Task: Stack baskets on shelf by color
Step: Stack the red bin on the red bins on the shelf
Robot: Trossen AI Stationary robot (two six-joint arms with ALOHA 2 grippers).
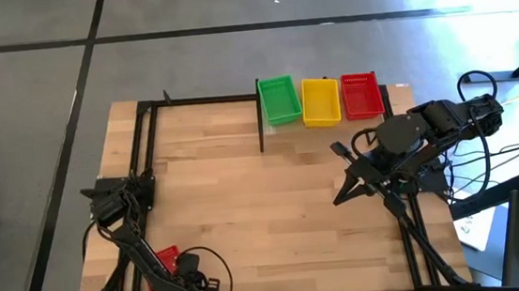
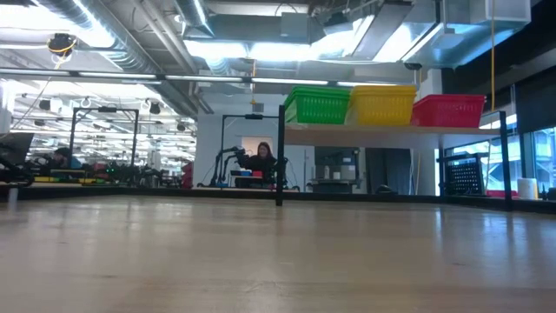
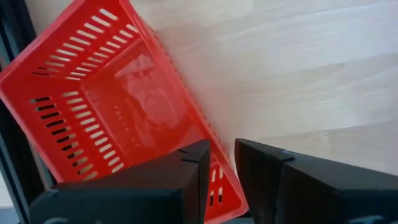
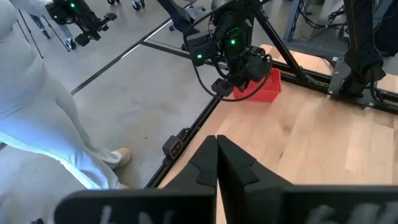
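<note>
A red basket lies near the table's near left corner, beside the dark frame rail. My left gripper is over it and open astride one of its walls. It also shows far off in the right wrist view, above the red basket. The pale shelf, with its dark post, stands at the far edge. It carries a green basket, a yellow basket and a red basket side by side. My right gripper hovers shut over the table's right part, holding nothing. My left gripper straddles the red basket's side wall at its rim. One finger is inside the basket and the other outside, coming from above. The basket's bottom appears to rest on the table.
Black frame rails run along the table's left, far and right sides. Bare wood spreads across the table's middle. A person in white trousers stands on the floor beyond the middle of the table's near edge. Another person sits far behind the table.
</note>
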